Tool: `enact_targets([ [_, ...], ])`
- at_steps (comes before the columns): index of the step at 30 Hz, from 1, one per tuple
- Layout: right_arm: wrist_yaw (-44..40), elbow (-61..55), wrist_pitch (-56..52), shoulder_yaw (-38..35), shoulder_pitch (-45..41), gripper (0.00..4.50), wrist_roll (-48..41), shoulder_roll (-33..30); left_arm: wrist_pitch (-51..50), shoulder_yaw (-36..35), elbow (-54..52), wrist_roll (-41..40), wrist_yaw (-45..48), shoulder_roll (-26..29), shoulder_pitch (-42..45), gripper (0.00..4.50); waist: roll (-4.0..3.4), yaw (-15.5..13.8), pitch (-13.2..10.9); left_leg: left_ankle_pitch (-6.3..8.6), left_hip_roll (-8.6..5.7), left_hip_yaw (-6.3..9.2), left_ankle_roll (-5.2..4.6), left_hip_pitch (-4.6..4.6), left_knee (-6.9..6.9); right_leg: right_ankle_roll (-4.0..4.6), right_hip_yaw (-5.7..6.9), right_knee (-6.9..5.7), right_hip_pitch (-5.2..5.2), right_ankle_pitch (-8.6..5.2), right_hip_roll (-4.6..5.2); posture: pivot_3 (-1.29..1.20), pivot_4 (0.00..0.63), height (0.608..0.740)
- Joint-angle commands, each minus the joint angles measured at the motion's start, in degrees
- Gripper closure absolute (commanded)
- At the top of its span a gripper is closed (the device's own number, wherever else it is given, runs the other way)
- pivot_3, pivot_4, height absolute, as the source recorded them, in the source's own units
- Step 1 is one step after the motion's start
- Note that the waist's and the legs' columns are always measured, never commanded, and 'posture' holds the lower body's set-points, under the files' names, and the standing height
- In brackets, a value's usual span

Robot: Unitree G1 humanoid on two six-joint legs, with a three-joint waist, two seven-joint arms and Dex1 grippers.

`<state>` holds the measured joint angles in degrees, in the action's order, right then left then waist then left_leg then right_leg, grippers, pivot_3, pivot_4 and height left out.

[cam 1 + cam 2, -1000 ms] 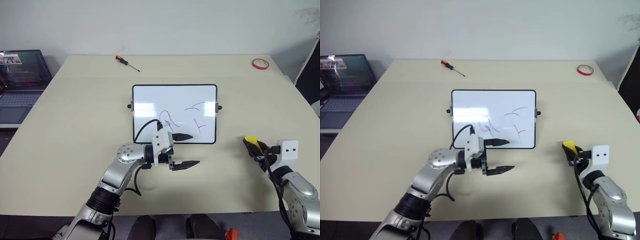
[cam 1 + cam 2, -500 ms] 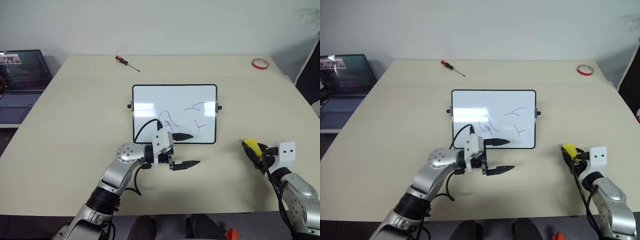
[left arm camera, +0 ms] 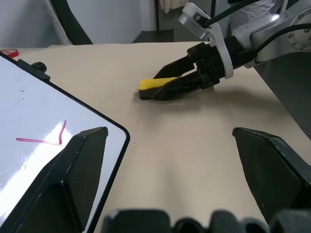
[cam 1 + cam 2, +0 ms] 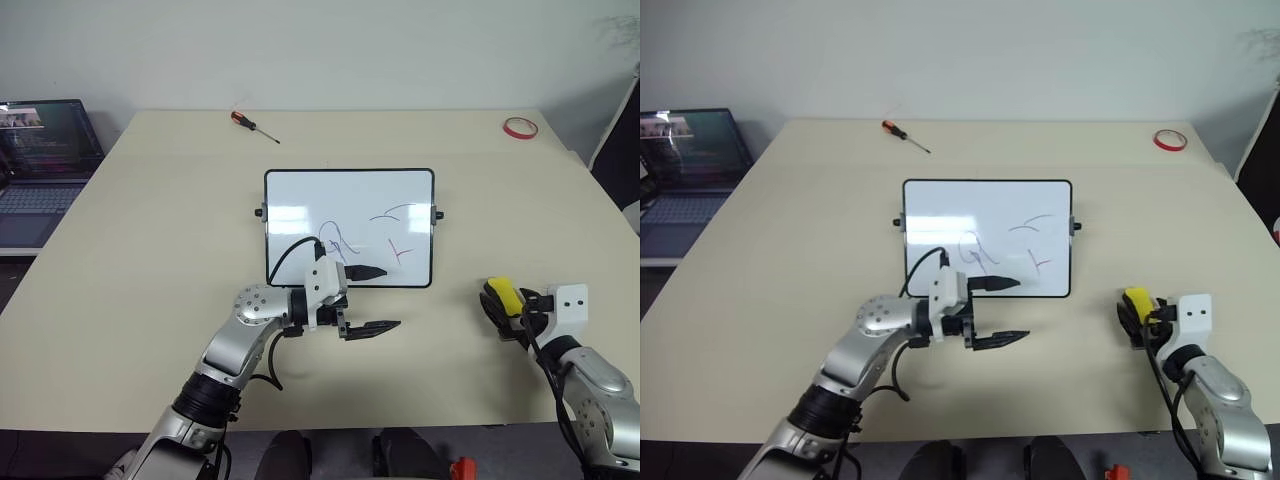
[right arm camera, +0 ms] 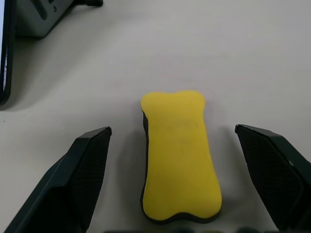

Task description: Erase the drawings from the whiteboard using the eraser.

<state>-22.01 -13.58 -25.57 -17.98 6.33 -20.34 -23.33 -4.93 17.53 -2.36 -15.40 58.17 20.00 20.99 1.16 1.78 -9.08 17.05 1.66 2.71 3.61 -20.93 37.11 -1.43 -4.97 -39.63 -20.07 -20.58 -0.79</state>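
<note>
While lying flat on the table (image 4: pixel 130 260), eraser (image 5: pixel 180 155) sits between right gripper (image 5: pixel 177 141) fingers spread wide; drawings (image 4: pixel 365 235) untouched. Next: close, lift, sweep whiteboard (image 4: pixel 300 195). Left gripper (image 4: pixel 375 298) spread too.

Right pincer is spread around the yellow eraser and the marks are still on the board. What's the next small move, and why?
Probably close the right pincer on the yellow bone-shaped eraser. It lies flat on the beige table between the open fingers with gaps on both sides, so nothing grips it yet. The marker scribbles on the white black-framed whiteboard remain unwiped.
</note>
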Motion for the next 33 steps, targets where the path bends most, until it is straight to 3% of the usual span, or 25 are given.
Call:
enact_targets([
  [1, 0.1, -0.8, 0.0, -0.3, -0.1, 0.03, -0.5, 0.1, 0.8, -0.9, -2.0, -0.6, 0.2, -0.2, 0.9, 0.0, 0.0, 0.0, 0.0, 0.0, 0.0, 0.0, 0.0, 0.0, 0.0, 0.0, 0.0, 0.0, 0.0, 0.0, 0.0, 0.0, 0.15, 0.74],
  [4, 0.1, -0.7, 0.0, -0.2, -0.4, 0.03, -0.6, 0.3, 1.1, -0.8, -2.0, -0.5, 0.2, -0.2, 0.9, 0.0, 0.0, 0.0, 0.0, 0.0, 0.0, 0.0, 0.0, 0.0, 0.0, 0.0, 0.0, 0.0, 0.0, 0.0, 0.0, 0.0, 0.15, 0.74],
  [7, 0.0, -0.8, 0.2, -0.3, -0.4, 0.57, -0.8, 0.6, 1.1, -0.8, -2.1, -0.5, 0.1, -0.2, 0.9, 0.0, 0.0, 0.0, 0.0, 0.0, 0.0, 0.0, 0.0, 0.0, 0.0, 0.0, 0.0, 0.0, 0.0, 0.0, 0.0, 0.0, 0.15, 0.74],
  [14, 0.2, -0.6, 0.4, -0.8, -0.6, 3.13, -0.6, 0.6, 1.1, -0.7, -2.3, -0.5, 0.1, -0.3, 0.8, 0.0, 0.0, 0.0, 0.0, 0.0, 0.0, 0.0, 0.0, 0.0, 0.0, 0.0, 0.0, 0.0, 0.0, 0.0, 0.0, 0.0, 0.15, 0.74],
  [15, 0.3, -0.6, 0.4, -0.9, -0.6, 3.26, -0.5, 0.6, 1.1, -0.6, -2.2, -0.5, 0.1, -0.3, 0.8, 0.0, 0.0, 0.0, 0.0, 0.0, 0.0, 0.0, 0.0, 0.0, 0.0, 0.0, 0.0, 0.0, 0.0, 0.0, 0.0, 0.0, 0.15, 0.74],
  [33, 1.3, -1.9, 3.8, 0.7, -1.9, 3.26, 2.7, -0.1, 1.5, -1.8, -2.3, 1.5, -3.4, -0.1, 0.4, 0.0, 0.0, 0.0, 0.0, 0.0, 0.0, 0.0, 0.0, 0.0, 0.0, 0.0, 0.0, 0.0, 0.0, 0.0, 0.0, 0.0, 0.15, 0.74],
])
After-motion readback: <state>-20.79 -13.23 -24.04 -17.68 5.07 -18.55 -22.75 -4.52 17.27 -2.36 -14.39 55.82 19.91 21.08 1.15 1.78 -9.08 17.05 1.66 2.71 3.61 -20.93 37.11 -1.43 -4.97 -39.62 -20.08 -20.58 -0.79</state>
